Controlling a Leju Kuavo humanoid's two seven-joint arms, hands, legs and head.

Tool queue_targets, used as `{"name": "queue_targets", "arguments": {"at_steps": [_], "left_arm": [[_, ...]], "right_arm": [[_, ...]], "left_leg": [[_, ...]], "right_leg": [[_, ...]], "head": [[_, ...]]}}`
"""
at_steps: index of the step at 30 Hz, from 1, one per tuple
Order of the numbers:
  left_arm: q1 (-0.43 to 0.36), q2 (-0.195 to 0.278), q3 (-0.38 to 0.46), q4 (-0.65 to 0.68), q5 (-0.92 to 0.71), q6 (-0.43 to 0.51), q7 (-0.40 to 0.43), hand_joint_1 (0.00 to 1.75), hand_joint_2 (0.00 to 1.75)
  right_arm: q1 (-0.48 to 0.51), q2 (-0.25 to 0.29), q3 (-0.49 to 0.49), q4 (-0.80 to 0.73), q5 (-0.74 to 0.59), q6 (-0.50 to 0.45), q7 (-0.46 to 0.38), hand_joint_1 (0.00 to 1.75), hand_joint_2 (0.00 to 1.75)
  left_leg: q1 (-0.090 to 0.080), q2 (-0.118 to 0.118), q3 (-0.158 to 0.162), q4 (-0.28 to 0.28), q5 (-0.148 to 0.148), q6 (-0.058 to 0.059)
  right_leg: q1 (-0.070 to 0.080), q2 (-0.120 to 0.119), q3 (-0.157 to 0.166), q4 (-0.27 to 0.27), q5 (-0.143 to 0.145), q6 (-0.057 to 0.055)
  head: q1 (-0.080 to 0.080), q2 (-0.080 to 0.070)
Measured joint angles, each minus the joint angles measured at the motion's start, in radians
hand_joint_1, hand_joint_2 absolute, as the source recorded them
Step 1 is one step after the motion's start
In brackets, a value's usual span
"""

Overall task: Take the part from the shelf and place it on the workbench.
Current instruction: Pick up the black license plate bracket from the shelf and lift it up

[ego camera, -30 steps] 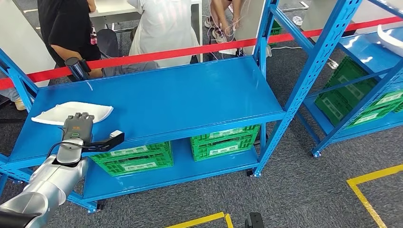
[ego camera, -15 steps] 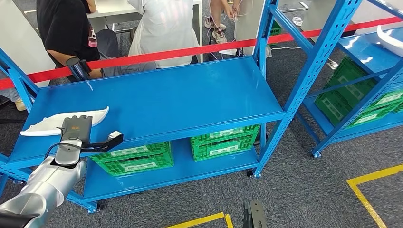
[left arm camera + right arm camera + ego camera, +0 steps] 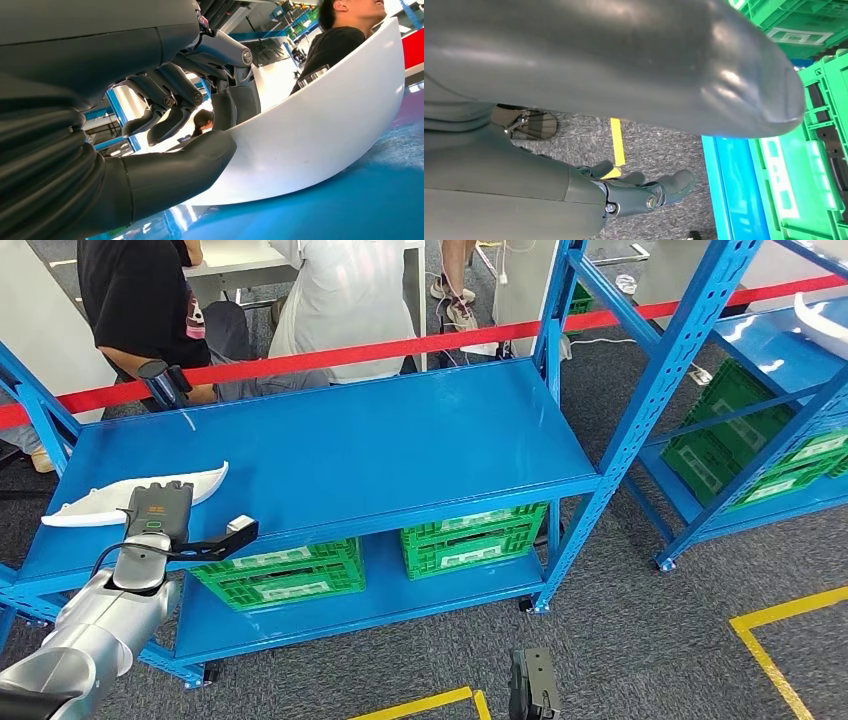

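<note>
White part [image 3: 105, 502] on blue shelf [image 3: 400, 440], green crates [image 3: 470, 536] below

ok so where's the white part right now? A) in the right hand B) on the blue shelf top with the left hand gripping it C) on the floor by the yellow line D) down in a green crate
B: the white part sits at the left end of the blue shelf top, and the wrist view shows the left hand with thumb under and fingers over its edge.
</note>
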Motion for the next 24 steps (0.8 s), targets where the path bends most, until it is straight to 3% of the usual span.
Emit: {"name": "queue_targets", "arguments": {"at_steps": [9,24], "left_arm": [[0.004,0.008,-0.042,0.000,-0.001,0.034,0.037,1.75,1.75],[-0.001,0.011,-0.054,-0.009,-0.001,0.200,0.012,1.75,1.75]], "right_arm": [[0.015,0.000,0.006,0.000,-0.020,-0.008,0.023,0.00,0.00],[0.036,0.000,0.023,0.000,-0.057,-0.007,0.056,0.00,0.00]], "left_leg": [[0.000,0.000,0.000,0.000,0.000,0.000],[0.000,0.000,0.000,0.000,0.000,0.000]], "right_leg": [[0.000,0.000,0.000,0.000,0.000,0.000],[0.000,0.000,0.000,0.000,0.000,0.000]], "head": [[0.000,0.000],[0.000,0.000]]}}
